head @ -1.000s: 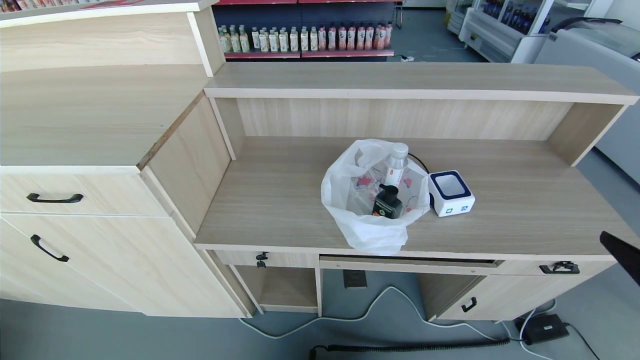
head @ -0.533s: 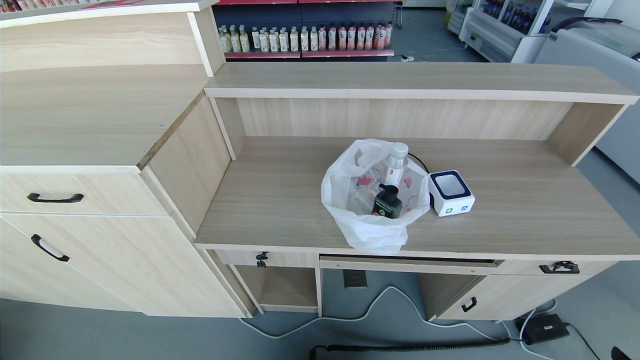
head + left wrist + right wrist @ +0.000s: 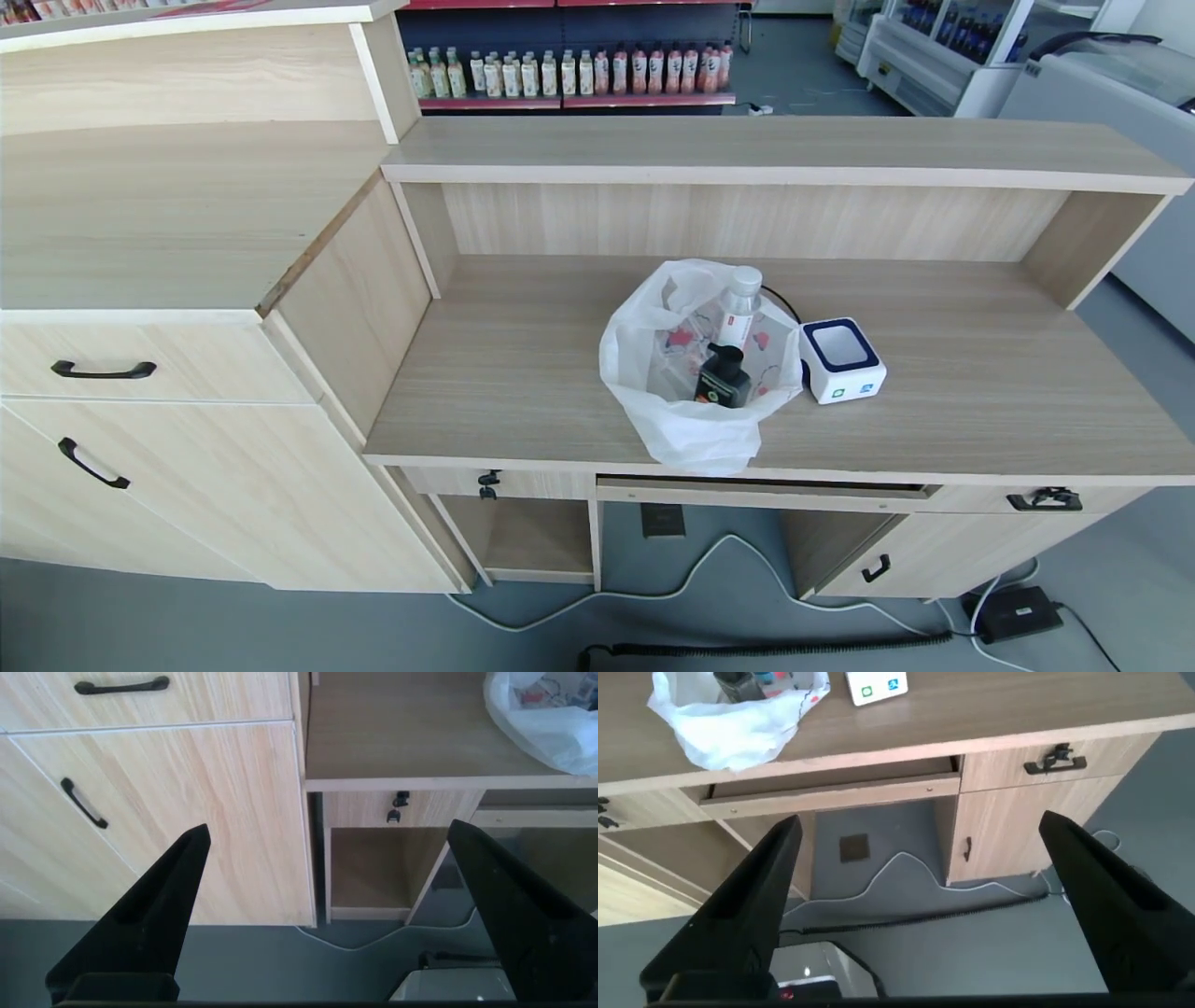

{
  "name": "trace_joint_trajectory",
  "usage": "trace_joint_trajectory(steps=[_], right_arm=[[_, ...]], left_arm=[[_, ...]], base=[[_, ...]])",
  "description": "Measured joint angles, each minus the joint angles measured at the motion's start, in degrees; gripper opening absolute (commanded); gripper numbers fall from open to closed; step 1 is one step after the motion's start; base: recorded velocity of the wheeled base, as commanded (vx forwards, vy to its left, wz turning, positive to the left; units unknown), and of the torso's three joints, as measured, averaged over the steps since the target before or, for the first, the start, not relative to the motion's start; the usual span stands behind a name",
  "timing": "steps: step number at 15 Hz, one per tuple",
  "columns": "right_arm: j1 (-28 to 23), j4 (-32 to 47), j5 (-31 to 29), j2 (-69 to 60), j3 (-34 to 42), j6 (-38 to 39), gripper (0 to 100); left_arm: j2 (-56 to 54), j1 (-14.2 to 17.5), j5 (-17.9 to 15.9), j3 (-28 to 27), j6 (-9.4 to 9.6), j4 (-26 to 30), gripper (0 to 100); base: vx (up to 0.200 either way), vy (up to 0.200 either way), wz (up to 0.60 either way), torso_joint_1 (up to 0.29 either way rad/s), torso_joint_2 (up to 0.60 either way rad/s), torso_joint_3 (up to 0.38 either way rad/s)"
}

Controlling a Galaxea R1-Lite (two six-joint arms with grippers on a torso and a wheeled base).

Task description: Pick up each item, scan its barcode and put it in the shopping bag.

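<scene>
**A:** How do the pincers stand?

**B:** The left pincer [image 3: 327, 826] and the right pincer [image 3: 920, 819] are both spread wide and grip nothing. They hang out in front of the counter [image 3: 980, 373], higher than its top.

**A:** And the goods?

**B:** Down and beyond both pincers. The shopping bag [image 3: 695, 420] sits on the counter with its mouth open upward. A black bottle [image 3: 724, 378] is on the pincers' side of it and a white bottle [image 3: 739, 313] on the far side. The scanner [image 3: 840, 359] sits just beside the bag, toward the right pincer, window up. I judge it is there so an item can pass over it straight into the bag.

**A:** Anything left to pick?

**B:** No loose item lies on the counter. The job looks done, which would explain the raised, empty pincers.

**A:** Room to move?

**B:** The bag's fold reaches the front edge, nearest the pincers. Beyond the bag, a back wall and ledge [image 3: 784, 149] close off the far side. Bare counter lies past the scanner.
</scene>
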Motion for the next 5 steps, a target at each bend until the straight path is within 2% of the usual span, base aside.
trace_joint_trajectory(steps=[5], right_arm=[[0.04, 0.54, -0.18, -1.12, -0.16, 1.17, 100]], left_arm=[[0.00, 0.00, 0.00, 0.00, -0.02, 0.00, 100]], base=[[0.000, 0.000, 0.00, 0.000, 0.00, 0.000]])
